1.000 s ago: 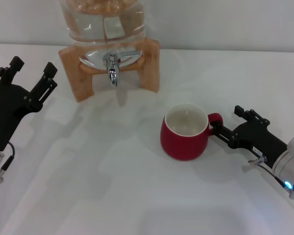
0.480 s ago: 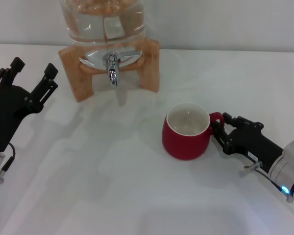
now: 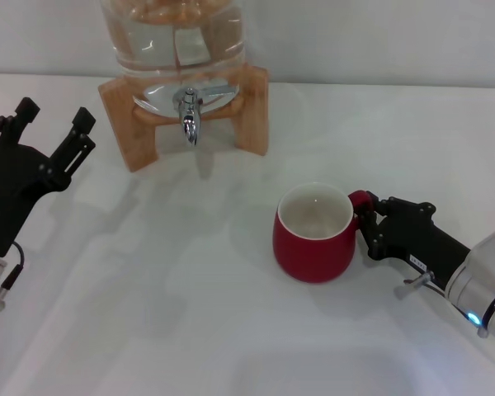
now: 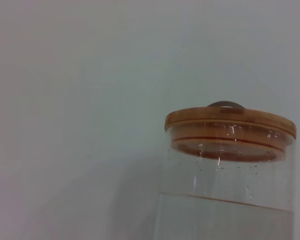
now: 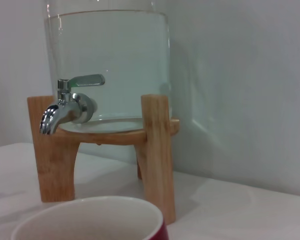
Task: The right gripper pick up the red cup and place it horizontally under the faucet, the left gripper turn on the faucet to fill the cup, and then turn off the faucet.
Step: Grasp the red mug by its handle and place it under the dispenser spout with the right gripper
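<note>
Red cup [image 3: 313, 235] sits upright on the white counter [image 3: 190, 313], toward your right side and well apart from the faucet [image 3: 188, 111]. You see its glossy rounded body, its white inside with nothing visible in it, and only the top of its red loop handle poking out on the right. The rest of that handle is covered by your right hand [image 3: 370, 223], whose black fingers are clamped around it. The arm behind that hand runs off the lower right corner with a small blue light showing. In the right wrist view you get just an arc of the cup's rim [image 5: 90, 217] at the bottom edge, red skin barely showing, and none of the hand's own fingers.

Your left hand [image 3: 54, 115] hovers at the far left with its two fingers spread apart and holding nothing; its arm is cut off by the frame, a green light glowing near the corner.

Up at the back stands the glass jar [image 3: 173, 37] on its wooden stand [image 3: 247, 107], its upper part cropped out of the head view. The left wrist view shows you only the jar's wooden lid [image 4: 230, 125] and the waterline beneath it. The chrome faucet points down, lever turned sideways in the right wrist view [image 5: 65, 105].
</note>
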Robot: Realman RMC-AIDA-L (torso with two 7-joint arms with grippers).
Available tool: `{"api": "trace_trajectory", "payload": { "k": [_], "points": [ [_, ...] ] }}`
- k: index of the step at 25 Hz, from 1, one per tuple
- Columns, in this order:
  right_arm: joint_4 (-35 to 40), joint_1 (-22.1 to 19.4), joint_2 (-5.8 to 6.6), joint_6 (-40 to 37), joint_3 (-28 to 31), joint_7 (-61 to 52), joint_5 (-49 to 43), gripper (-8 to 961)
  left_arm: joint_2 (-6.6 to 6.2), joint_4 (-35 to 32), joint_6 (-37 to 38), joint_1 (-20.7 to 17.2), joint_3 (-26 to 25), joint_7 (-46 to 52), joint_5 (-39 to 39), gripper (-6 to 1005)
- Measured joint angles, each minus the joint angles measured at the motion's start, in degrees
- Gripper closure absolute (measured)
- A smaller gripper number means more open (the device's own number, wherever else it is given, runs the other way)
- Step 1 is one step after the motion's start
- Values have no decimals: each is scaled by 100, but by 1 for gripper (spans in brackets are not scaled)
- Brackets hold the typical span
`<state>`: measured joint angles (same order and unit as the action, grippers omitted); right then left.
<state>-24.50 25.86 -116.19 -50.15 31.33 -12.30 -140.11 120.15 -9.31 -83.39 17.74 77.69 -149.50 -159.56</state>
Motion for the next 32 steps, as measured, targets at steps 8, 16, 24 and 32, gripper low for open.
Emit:
{"api": "trace_trajectory", "payload": {
  "k": [8, 16, 24, 32],
  "points": [
    [-3, 50, 0, -1, 4, 0, -10, 840, 0, 0, -1, 23, 0, -4, -6, 107],
    [-3, 239, 0, 36, -23, -26, -10, 841, 0, -1, 15, -29, -10, -38, -17, 107],
    [-48, 444, 0, 183, -81, -38, -7, 841, -6, 184, 83, -32, -38, -63, -118, 107],
    [-102, 577, 0, 314, -84, -45, -7, 842, -9, 214, 87, -43, -17, -85, -162, 107]
  ]
}}
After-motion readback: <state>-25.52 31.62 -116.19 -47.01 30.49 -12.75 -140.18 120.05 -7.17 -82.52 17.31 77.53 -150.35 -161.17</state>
